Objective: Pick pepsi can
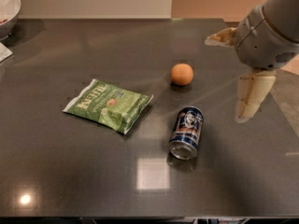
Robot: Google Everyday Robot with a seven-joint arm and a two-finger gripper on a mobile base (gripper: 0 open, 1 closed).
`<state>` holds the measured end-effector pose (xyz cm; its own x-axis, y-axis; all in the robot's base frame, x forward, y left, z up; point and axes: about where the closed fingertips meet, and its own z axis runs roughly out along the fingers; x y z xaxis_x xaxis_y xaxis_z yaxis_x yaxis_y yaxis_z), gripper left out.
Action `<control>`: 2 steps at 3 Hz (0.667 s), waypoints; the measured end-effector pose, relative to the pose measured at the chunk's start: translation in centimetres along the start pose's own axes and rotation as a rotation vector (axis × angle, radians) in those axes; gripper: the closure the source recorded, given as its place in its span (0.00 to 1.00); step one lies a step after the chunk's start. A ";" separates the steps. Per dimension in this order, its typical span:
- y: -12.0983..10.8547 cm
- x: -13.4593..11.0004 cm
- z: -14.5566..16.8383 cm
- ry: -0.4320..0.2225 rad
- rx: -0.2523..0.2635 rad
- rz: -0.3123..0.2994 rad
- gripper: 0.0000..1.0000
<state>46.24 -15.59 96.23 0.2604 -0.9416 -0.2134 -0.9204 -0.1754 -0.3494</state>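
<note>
The pepsi can (pixel 187 131) is dark blue with silver ends. It lies on its side on the dark table (pixel 70 171), right of centre, with one silver end facing the front. My gripper (pixel 224 79) hangs over the table's right side, to the right of the can and above it, clear of it. Its two pale fingers (pixel 249 97) are spread apart and hold nothing.
A green chip bag (pixel 110 104) lies flat to the left of the can. An orange (pixel 181 73) sits behind the can. A white bowl (pixel 7 7) stands at the far left corner, with a white item (pixel 3 53) at the left edge.
</note>
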 end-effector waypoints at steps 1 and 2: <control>-0.4 -1.8 2.7 -0.015 -0.034 -0.225 0.00; -0.3 -3.0 5.5 0.017 -0.084 -0.424 0.00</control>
<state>47.35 -11.18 91.95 0.6164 -0.7857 -0.0521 -0.7539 -0.5697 -0.3271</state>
